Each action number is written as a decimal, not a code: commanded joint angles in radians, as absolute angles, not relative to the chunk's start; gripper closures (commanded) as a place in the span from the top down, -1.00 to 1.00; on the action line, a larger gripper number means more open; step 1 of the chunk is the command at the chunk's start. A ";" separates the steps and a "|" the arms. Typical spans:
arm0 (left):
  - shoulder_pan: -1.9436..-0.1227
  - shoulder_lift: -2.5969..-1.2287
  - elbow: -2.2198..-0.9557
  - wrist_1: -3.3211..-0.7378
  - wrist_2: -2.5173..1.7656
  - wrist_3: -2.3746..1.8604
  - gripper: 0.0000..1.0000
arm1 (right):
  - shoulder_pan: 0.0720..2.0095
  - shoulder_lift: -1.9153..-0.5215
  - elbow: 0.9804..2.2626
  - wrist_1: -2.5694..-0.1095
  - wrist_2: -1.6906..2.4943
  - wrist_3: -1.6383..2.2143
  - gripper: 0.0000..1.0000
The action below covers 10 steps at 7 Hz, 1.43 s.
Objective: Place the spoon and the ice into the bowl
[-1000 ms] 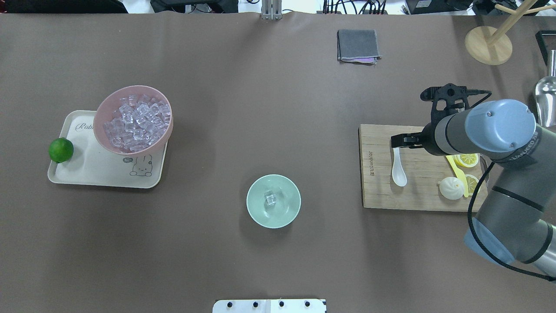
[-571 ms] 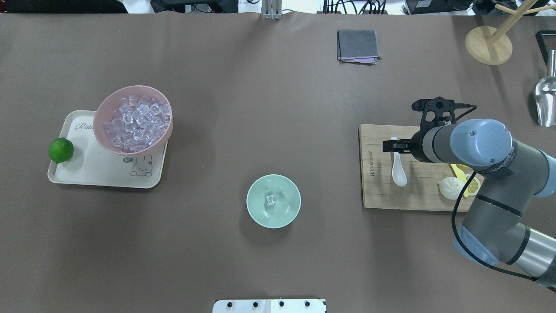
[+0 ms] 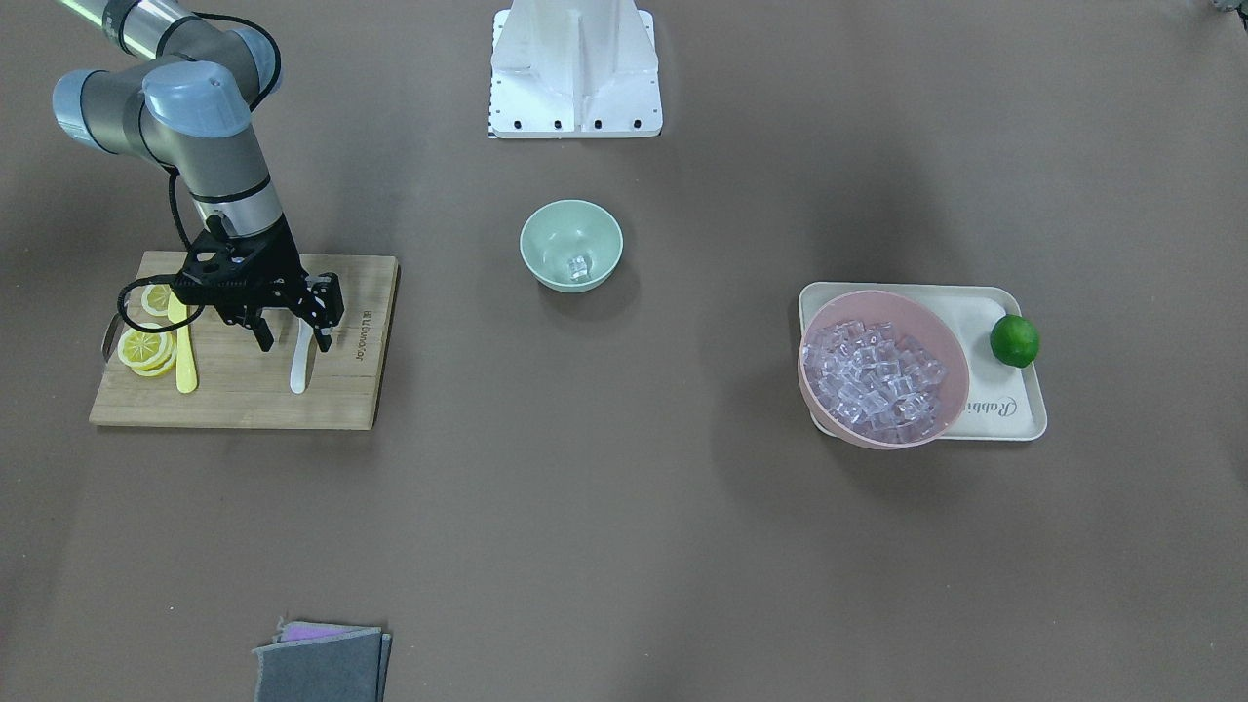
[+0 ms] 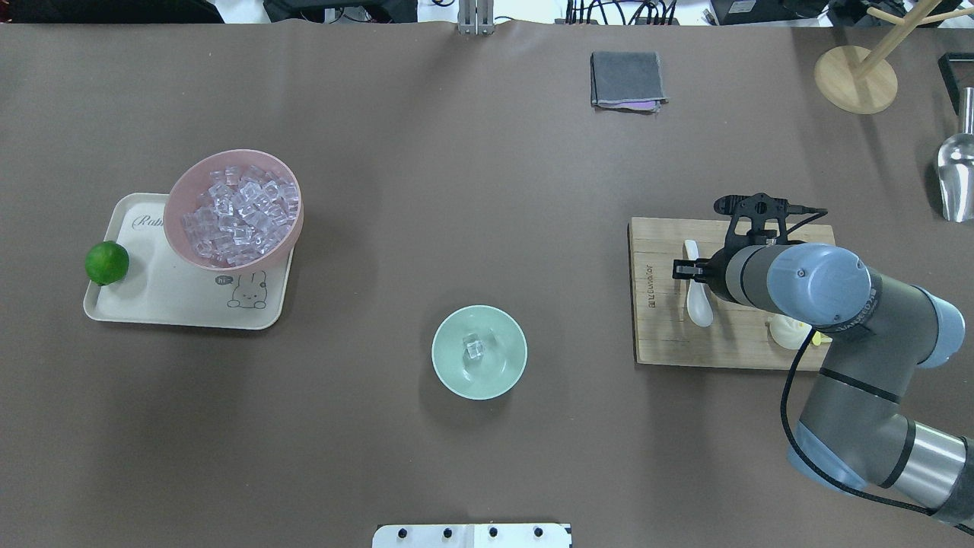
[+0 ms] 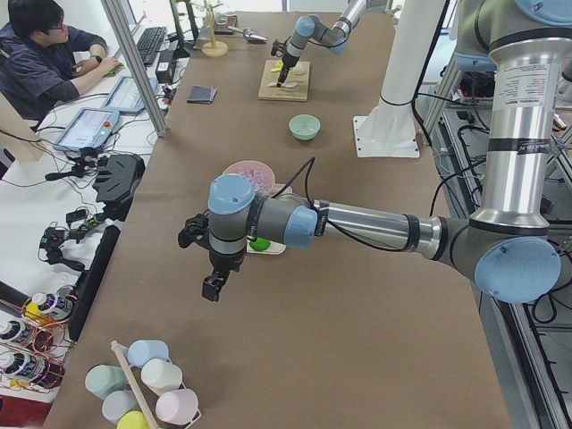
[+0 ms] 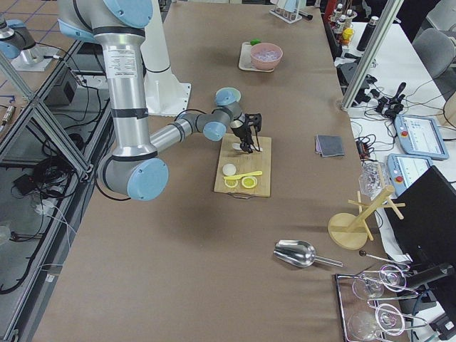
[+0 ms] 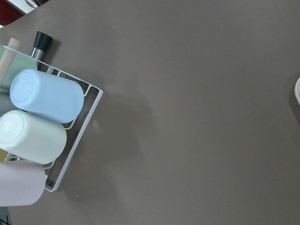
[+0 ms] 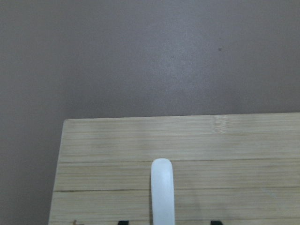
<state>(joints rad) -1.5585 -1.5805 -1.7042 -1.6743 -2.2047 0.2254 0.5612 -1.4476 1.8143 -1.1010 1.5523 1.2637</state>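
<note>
Brown matting covers the whole table, and a bamboo cutting board (image 4: 654,335) sits at its right end. On that board the white soup spoon (image 4: 700,308) lies flat, scoop towards the robot and handle pointing away. It looks like glazed ceramic or hard plastic: stiff, smooth, probably slippery, and likely to chip if dropped. The short thick handle is the natural place to take hold, pinched across its width near the middle. The scoop end is probably heavier, so a grip out at the tip may let it swing down.

The right gripper (image 3: 295,339) hangs low over the handle with its jaws apart, one on each side, holding nothing. The wrist view shows the handle centred between the two dark tips with a gap either side. Also on the board lie a yellow knife (image 3: 183,361) and lemon slices (image 3: 144,349).

The mint-green bowl (image 4: 443,374) stands well apart at mid-table, with one ice cube (image 4: 475,348) already in it. A pink bowl (image 4: 177,205) heaped with cubes rests on a tray (image 4: 152,304) far left. The left gripper (image 5: 212,284) shows only in a side view, so I cannot tell how its jaws stand.
</note>
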 commanded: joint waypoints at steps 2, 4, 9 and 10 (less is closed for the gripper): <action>-1.559 -1.563 -1.704 -1.700 -2.204 0.222 0.97 | 0.542 -1.450 1.813 -1.101 1.526 1.291 -0.30; -1.559 -1.563 -1.703 -1.700 -2.204 0.222 0.97 | 0.537 -1.442 1.815 -1.101 1.525 1.319 -0.73; -1.560 -1.565 -1.710 -1.700 -2.207 0.215 0.97 | 0.493 -1.249 1.943 -1.404 1.497 1.622 -1.00; -1.562 -1.565 -1.707 -1.700 -2.207 0.210 0.97 | 0.423 -1.167 1.944 -1.511 1.417 1.735 -1.00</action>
<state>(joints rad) -1.5601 -1.5647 -1.7087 -1.6997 -2.2073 0.2148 0.4866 -1.2634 1.9286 -1.3731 1.4874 1.6047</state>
